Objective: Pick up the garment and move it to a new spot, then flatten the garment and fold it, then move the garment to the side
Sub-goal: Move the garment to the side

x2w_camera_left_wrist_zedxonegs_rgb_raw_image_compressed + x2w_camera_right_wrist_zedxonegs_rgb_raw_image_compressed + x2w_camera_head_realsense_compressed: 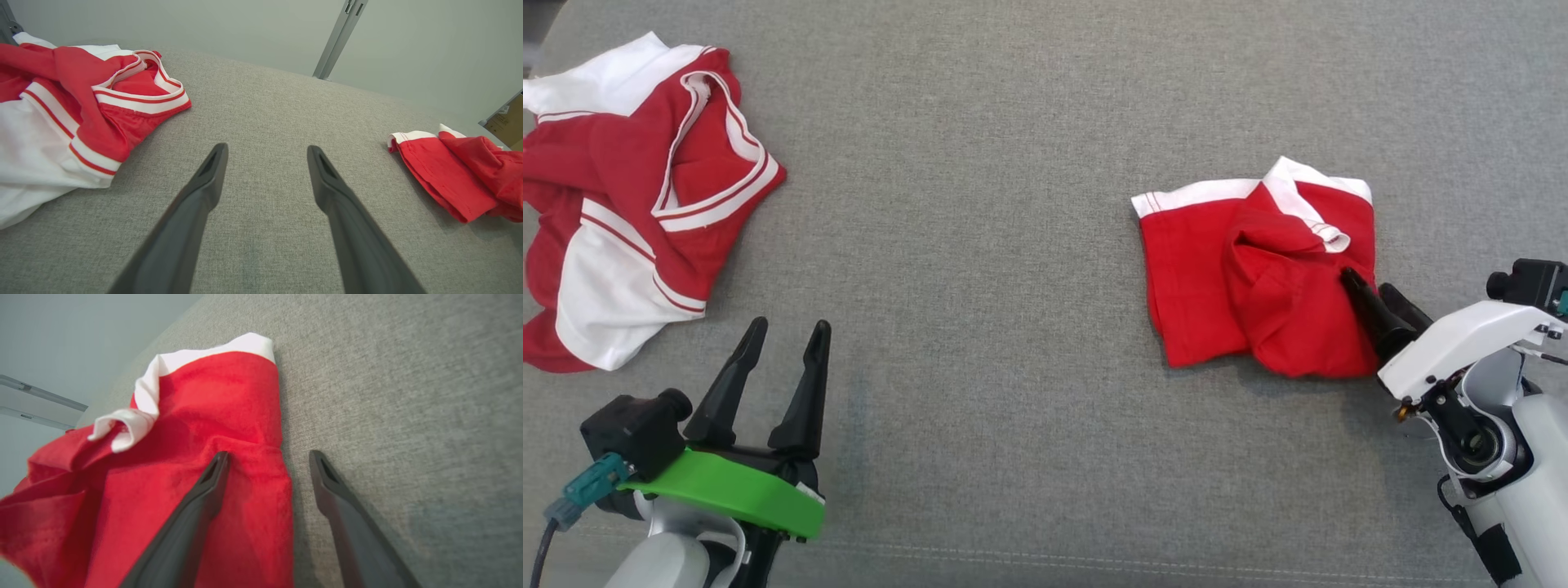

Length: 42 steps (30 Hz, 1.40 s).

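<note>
since the red garment (1258,269) lies folded on the grey bench (1013,245), with our right end effector (1365,282) spread apart astride its edge, we judge only the move aside remains. our left end effector (791,327) hovers, fingers apart, near a crumpled jersey (629,204).

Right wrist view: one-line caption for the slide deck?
Open right tool at the edge of the red-and-white garment on grey upholstery: one finger over cloth, the other over bare surface.

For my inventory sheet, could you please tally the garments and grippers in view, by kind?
Garments: 2, the jersey and the folded red garment
Grippers: 2, the left gripper and the right gripper, both open
Total: 4
</note>
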Available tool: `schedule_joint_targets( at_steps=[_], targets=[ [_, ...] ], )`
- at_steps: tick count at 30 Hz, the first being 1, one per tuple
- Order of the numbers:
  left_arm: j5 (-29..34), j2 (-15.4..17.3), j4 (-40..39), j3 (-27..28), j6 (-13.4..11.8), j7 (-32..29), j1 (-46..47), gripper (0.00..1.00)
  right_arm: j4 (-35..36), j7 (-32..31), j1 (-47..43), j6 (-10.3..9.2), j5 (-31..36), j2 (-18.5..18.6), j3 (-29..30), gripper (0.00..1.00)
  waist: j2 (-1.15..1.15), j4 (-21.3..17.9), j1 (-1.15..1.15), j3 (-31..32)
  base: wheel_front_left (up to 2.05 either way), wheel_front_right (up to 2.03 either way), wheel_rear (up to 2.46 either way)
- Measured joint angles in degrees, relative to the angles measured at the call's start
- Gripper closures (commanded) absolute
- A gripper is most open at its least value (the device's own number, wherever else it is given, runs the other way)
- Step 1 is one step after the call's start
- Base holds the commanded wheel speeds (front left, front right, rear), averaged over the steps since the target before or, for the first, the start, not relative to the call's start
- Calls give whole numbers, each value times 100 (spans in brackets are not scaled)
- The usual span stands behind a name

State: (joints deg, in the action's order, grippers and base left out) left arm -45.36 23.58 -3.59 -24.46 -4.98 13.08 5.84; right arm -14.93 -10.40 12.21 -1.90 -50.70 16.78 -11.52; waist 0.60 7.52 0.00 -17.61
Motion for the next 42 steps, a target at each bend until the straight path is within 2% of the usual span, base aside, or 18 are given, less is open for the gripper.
schedule_joint_targets(
  at_steps=[2, 3, 4, 5, 6, 9, 16, 19, 24, 27, 31, 39, 42],
  targets=[
    [-1, -52, 2, -24, 0, 0, 5, 0, -65, -36, 80, 32, -121, -55, 35, 0, 0, 38, 0, -8, 0, 0, 0],
    [-1, -81, 10, -46, 1, 0, 9, 0, -105, -59, 109, 45, -174, -57, 42, 4, 0, 60, 0, -11, 0, 0, 0],
    [-1, -107, 25, -78, 2, 0, 14, 0, -152, -91, 141, 70, -216, -54, 57, 21, 0, 83, 0, -12, 0, 0, 0],
    [-1, -120, 49, -104, 3, 0, 16, 0, -175, -134, 162, 103, -242, -42, 58, 89, 0, 107, 0, -12, 0, 0, 0],
    [-1, -134, 82, -126, 9, -1, 27, 0, -190, -163, 175, 146, -257, -34, 60, 100, 0, 132, 0, -10, 0, 0, 0],
    [-2, -203, 146, -146, 44, 0, 110, 0, -203, -294, 204, 291, -304, 30, 7, 100, 0, 211, 0, 15, 0, 0, 0],
    [-40, -378, 350, -151, 57, 10, 138, 0, 154, -611, 448, 549, -109, 531, -211, 100, 0, 353, 0, 198, 0, 0, 0],
    [-44, -453, 413, -153, 68, 13, 124, 0, 409, -870, 560, 605, -108, 627, -380, 100, 0, 396, 0, 298, 0, 0, 0],
    [-65, -445, 411, -136, 68, 16, 119, 0, 719, -1412, 827, 591, -98, 839, -521, 100, 0, 427, 0, 335, 0, 0, 0],
    [-58, -390, 349, -136, 69, 16, 119, 0, 723, -1661, 945, 469, -75, 1009, -424, 100, 0, 418, 0, 267, 0, 0, 0],
    [-24, -242, 281, -100, 69, 15, 121, 0, 680, -1927, 1107, 212, -74, 1280, -197, 100, 0, 408, 0, 136, 0, 0, 0],
    [18, -87, 73, 7, 68, -29, 137, 0, 450, -2262, 1373, -338, 244, 2084, 268, 100, 0, 384, 0, -232, 0, 0, 0],
    [19, -40, -12, 73, 67, -43, 148, 0, 271, -2342, 1440, -445, 441, 2425, 527, 100, 0, 366, 0, -389, 0, 0, 0]
  ],
)
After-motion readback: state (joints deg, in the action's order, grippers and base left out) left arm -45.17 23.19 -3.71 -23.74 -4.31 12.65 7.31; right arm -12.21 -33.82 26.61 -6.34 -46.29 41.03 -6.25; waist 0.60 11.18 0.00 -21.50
